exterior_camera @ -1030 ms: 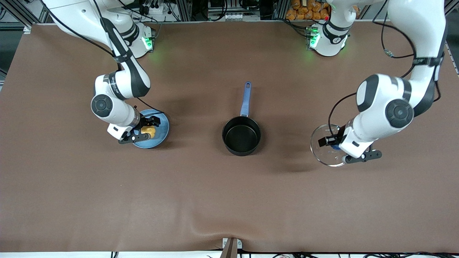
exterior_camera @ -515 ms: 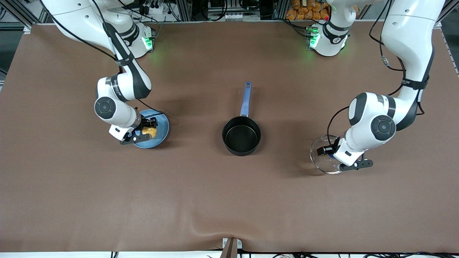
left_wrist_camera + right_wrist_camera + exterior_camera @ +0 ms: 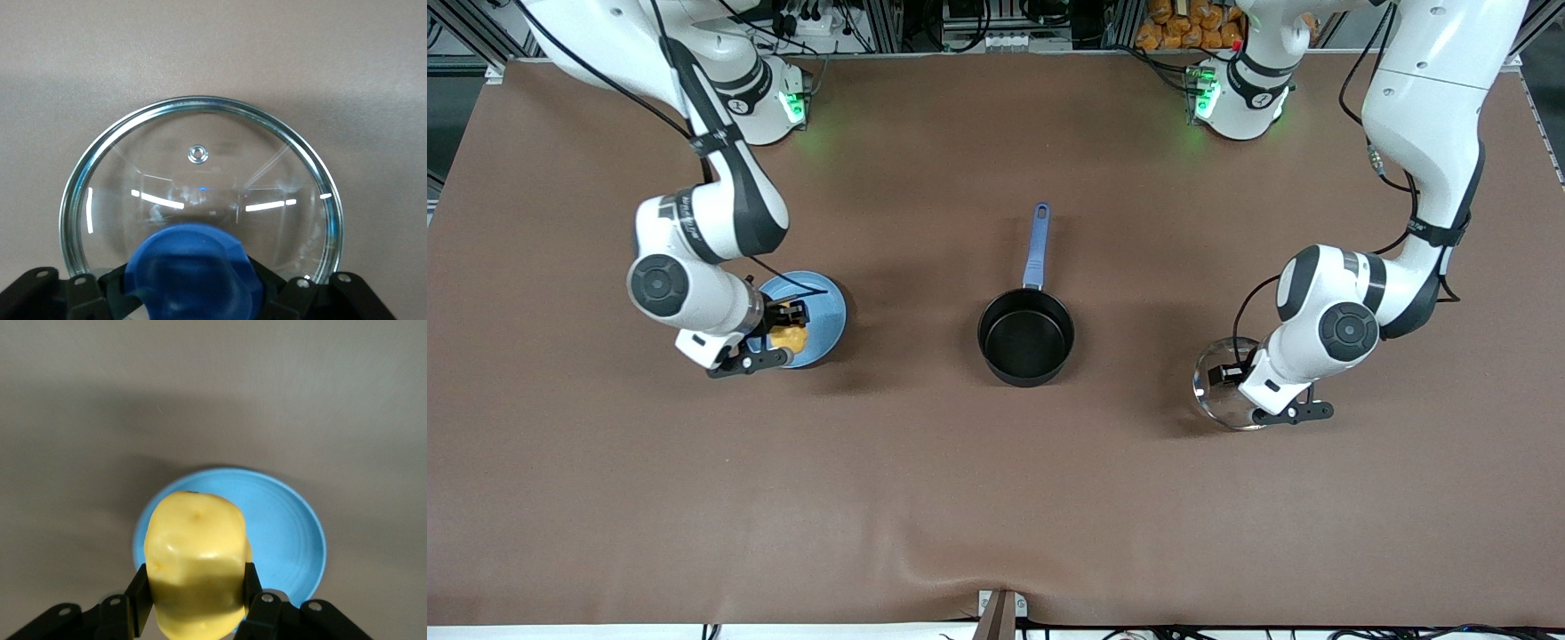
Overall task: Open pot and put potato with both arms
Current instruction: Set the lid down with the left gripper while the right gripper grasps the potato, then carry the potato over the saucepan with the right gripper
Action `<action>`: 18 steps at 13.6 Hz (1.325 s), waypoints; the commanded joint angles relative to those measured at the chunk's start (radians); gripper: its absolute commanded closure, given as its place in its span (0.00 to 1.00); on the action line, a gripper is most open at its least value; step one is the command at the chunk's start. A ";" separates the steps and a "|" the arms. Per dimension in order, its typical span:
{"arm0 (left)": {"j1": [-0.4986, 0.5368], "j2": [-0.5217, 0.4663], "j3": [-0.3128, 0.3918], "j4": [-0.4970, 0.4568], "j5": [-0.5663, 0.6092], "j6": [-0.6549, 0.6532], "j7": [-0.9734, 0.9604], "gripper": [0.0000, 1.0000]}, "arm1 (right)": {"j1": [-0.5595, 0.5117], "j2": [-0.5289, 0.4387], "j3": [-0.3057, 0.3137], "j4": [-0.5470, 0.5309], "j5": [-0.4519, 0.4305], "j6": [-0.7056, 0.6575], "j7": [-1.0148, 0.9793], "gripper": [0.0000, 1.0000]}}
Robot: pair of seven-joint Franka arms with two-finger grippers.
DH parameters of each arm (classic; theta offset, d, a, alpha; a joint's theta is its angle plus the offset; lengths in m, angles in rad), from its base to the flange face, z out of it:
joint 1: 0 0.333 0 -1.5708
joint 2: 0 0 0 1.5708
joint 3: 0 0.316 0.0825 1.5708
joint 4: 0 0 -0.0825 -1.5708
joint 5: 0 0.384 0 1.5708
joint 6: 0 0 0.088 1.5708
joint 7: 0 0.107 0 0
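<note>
The black pot stands open at the table's middle, its blue handle pointing toward the arms' bases. My right gripper is shut on the yellow potato and holds it just above the light-blue plate. In the right wrist view the potato sits between the fingers, over the plate. My left gripper is shut on the blue knob of the glass lid, low over the table toward the left arm's end. The lid's rim shows only in part.
The brown table mat has a raised fold at the edge nearest the camera. A small metal bracket sits at that edge. Bare mat lies between the plate, the pot and the lid.
The left arm has carried the lid lower and nearer the camera. The right gripper has raised the potato off the plate and shifted slightly toward the right arm's end.
</note>
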 commanded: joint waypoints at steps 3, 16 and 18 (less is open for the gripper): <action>0.004 0.010 0.003 -0.007 0.059 0.015 -0.009 0.46 | 0.156 0.121 0.000 0.376 0.014 -0.171 0.215 1.00; 0.009 -0.272 -0.011 0.025 0.043 -0.216 0.008 0.00 | 0.463 0.517 -0.002 0.817 0.095 -0.036 0.669 1.00; 0.009 -0.358 -0.017 0.027 0.010 -0.286 0.014 0.00 | 0.483 0.552 -0.002 0.817 0.095 -0.007 0.672 1.00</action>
